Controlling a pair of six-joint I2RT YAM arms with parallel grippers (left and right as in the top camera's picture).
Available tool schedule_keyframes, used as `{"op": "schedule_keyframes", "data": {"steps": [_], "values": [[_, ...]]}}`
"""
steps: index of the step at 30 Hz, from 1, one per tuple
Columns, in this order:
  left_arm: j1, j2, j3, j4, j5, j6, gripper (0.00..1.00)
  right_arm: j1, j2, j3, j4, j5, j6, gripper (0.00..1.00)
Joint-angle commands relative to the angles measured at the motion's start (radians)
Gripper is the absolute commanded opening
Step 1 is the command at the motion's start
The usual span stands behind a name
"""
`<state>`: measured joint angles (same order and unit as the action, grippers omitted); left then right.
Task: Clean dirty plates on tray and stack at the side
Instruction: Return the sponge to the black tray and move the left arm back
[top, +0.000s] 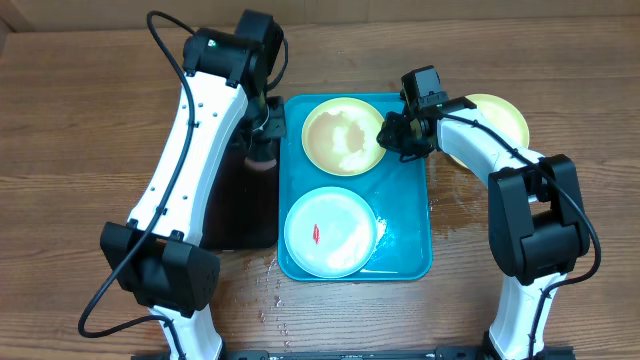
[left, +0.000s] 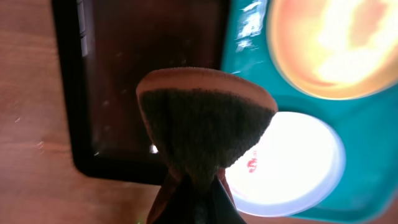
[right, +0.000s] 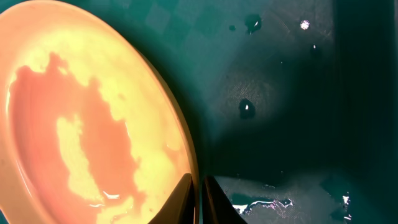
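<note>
Right gripper (top: 388, 133), fingers pressed nearly together, pinches the right-hand rim of the yellow plate (top: 340, 135) at the far end of the teal tray (top: 405, 255); wet streaks mark the plate's face. We see a 2nd yellow plate (top: 500, 115) on the counter (top: 80, 120) just beyond the tray's right edge, partly under that arm. Left gripper (left: 193, 190), clamped on a sponge (left: 205, 124), hangs over the black tray (top: 245, 215) on the opp. side. White plate (top: 330, 232), red smear showing, sits at the tray's near end, apart from both. We judge the next move a lowering of the sponge into the black tray; the stack spot lies directly right of the pinched rim, w/ right arm far nearer than left.
</note>
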<state>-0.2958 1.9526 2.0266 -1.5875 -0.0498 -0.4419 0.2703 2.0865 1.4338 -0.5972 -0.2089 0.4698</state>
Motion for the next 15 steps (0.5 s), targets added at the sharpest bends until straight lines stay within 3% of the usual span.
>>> {"op": "schedule_keyframes", "data": {"steps": [1,15], "values": [[-0.007,0.015,-0.107,0.002,-0.093,-0.046,0.04,0.005,0.003,-0.008,0.007,0.009,0.01,0.08],[-0.004,0.015,-0.557,0.268,-0.137,-0.061,0.04,0.005,0.003,-0.008,0.006,0.009,0.024,0.08]]}}
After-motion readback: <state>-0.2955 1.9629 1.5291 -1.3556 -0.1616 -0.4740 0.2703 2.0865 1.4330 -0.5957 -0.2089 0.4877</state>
